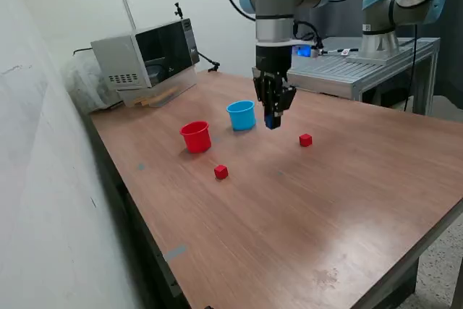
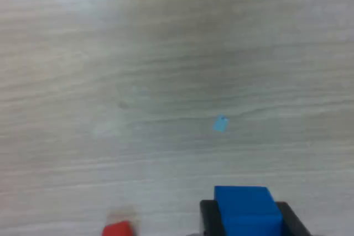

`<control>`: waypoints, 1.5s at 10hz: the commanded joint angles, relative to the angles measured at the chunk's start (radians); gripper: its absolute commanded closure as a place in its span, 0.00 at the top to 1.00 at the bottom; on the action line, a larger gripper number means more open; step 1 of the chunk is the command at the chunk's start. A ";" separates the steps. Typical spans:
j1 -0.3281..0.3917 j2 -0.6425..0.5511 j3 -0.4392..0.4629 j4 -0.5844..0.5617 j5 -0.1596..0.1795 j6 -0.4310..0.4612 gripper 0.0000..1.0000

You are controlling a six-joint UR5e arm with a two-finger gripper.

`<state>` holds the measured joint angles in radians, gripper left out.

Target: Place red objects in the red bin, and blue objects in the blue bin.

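Over the wooden table (image 1: pixel 347 200), the tool (image 1: pixel 273 122) hangs just beside the blue cup (image 1: pixel 241 115), clamped on a blue cube (image 2: pixel 246 209).

The exterior view stands off a corner of the worktop (image 1: pixel 347 200), raised, looking down and across it toward the wall with the microwave (image 1: pixel 148 56), taking in only the lower end of the arm. The wrist view looks straight down at the wood from close range, blurred. Both catch the blue cube (image 2: pixel 246 208) between the gripper (image 1: pixel 273 115) fingers and a red cube (image 2: pixel 118 229).
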<state>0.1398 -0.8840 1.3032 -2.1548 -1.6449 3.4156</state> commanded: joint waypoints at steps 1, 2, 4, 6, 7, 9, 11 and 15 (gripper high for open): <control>-0.082 -0.142 0.126 0.012 -0.001 -0.036 0.00; -0.142 -0.168 0.178 0.012 -0.003 -0.042 0.00; -0.268 -0.196 0.244 0.013 -0.003 -0.051 0.00; -0.357 -0.199 0.283 0.015 -0.004 -0.081 0.00; -0.385 -0.200 0.300 0.015 -0.004 -0.091 0.00; -0.423 -0.208 0.346 0.010 -0.004 -0.114 0.00; -0.433 -0.210 0.372 0.006 -0.004 -0.121 0.00; -0.430 -0.213 0.380 0.001 -0.003 -0.121 1.00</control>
<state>-0.2912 -1.0955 1.6804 -2.1517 -1.6478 3.2953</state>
